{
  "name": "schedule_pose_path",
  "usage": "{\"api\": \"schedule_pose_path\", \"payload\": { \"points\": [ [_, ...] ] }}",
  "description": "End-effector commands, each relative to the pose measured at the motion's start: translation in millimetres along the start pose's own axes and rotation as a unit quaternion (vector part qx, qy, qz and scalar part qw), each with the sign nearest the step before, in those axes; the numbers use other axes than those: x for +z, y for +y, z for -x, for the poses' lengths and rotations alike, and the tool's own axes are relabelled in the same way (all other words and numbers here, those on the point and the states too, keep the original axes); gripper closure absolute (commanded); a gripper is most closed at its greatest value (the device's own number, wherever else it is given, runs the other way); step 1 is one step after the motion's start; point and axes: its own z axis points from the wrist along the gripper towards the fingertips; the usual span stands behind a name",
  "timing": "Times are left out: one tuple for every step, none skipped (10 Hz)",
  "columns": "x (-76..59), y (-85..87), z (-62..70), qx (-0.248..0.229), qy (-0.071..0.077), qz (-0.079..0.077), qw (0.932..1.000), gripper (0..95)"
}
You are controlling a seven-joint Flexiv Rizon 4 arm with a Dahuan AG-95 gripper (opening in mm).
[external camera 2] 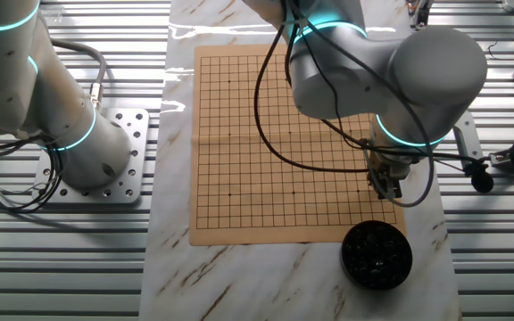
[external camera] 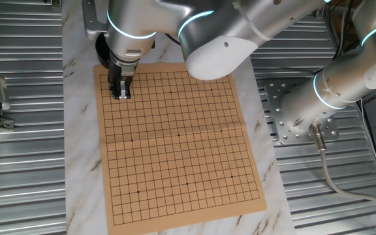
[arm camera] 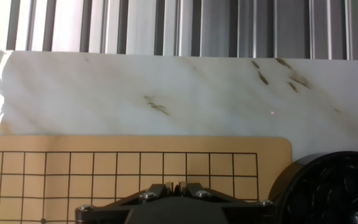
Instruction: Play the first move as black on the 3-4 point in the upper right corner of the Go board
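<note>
The gripper (external camera: 121, 91) is hanging low over one corner of the Go board (external camera: 175, 143), fingers pointing straight down at the grid. In the hand view its fingertips (arm camera: 176, 186) are sitting close together with only a sliver between them. Whether they are pinching anything I cannot tell, since the tips themselves are hiding that spot. The first move as black is not showing as a separate stone in any view, and no stone is lying on the visible grid.

In the other fixed view the gripper (external camera 2: 386, 187) is hovering by the board's (external camera 2: 275, 143) near right corner. At about 6 o'clock from it, just off the board edge, a round black bowl (external camera 2: 346, 256) is resting on the marble slab (external camera 2: 239, 267). Dark glossy stones are filling it, too many and too alike to count. In the hand view the bowl (arm camera: 291, 180) is peeking in at 4 o'clock, just beside the board's rounded corner (arm camera: 278, 149).

A dark cable (external camera 2: 266, 116) is looping down from the arm across the board, hiding some grid lines. Beyond the marble, at 9 o'clock, the arm's base is standing on a drilled metal plate (external camera 2: 123, 125) on the ribbed table (external camera 2: 61, 259). In the one fixed view red lettering is showing at the right edge, cut off and too partial to read.
</note>
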Motion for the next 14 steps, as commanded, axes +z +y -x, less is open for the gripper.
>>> {"api": "schedule_pose_path", "payload": {
  "points": [
    [0.6, -0.2, 0.0, 0.0, -0.001, 0.0, 1.0, 95.0],
    [1.3, -0.6, 0.0, 0.0, 0.0, 0.002, 1.0, 95.0],
    [2.4, -1.0, 0.2, -0.001, 0.0, 0.008, 1.0, 95.0],
    [2.7, -1.2, 0.2, 0.0, 0.001, 0.01, 0.9999, 95.0],
    [2.7, -1.2, 0.2, 0.002, 0.002, 0.015, 0.9999, 95.0],
    [2.7, -1.2, 0.2, 0.003, 0.003, 0.019, 0.9998, 95.0],
    [2.7, -1.2, 0.1, 0.004, 0.004, 0.025, 0.9997, 95.0],
    [2.8, -1.3, 0.0, 0.008, 0.004, 0.035, 0.9994, 95.0],
    [2.8, -1.4, 0.0, 0.011, 0.005, 0.038, 0.9992, 95.0],
    [2.9, -1.4, -0.1, 0.018, 0.004, 0.049, 0.9986, 95.0],
    [2.9, -1.4, -0.1, 0.018, 0.004, 0.05, 0.9986, 95.0],
    [2.9, -1.4, -0.1, 0.019, 0.004, 0.053, 0.9984, 95.0],
    [2.9, -1.4, -0.1, 0.019, 0.004, 0.054, 0.9984, 95.0],
    [2.9, -1.4, -0.1, 0.018, 0.004, 0.053, 0.9984, 95.0]
  ]
}}
